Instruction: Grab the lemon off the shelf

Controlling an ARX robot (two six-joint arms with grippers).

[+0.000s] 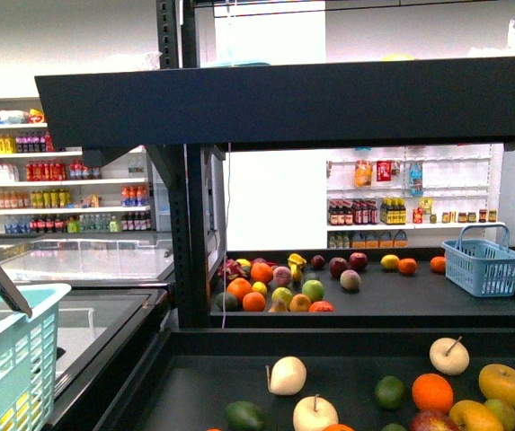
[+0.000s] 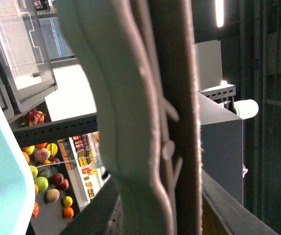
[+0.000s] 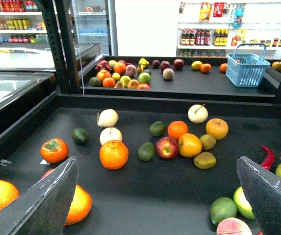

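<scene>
The shelf [image 1: 329, 106] is a black rack with dark tray tiers holding loose fruit. On its far tier a plain yellow fruit that looks like the lemon [image 1: 389, 262] lies beside an orange. It is also seen in the right wrist view as the lemon [image 3: 196, 64] and, small, in the left wrist view as the lemon [image 2: 67, 200]. My right gripper [image 3: 157, 205] hangs open and empty over the near tier [image 3: 179, 100], far short of the lemon. My left gripper [image 2: 145, 196] is shut on the pale basket handle [image 2: 125, 112], which fills that view.
The teal basket [image 1: 10, 359] hangs at the lower left. A blue basket [image 1: 482, 265] stands on the far tier, right of the lemon. Oranges, apples, pears and limes lie across the near tier [image 3: 114, 154]. Black uprights [image 1: 190, 233] frame the left side.
</scene>
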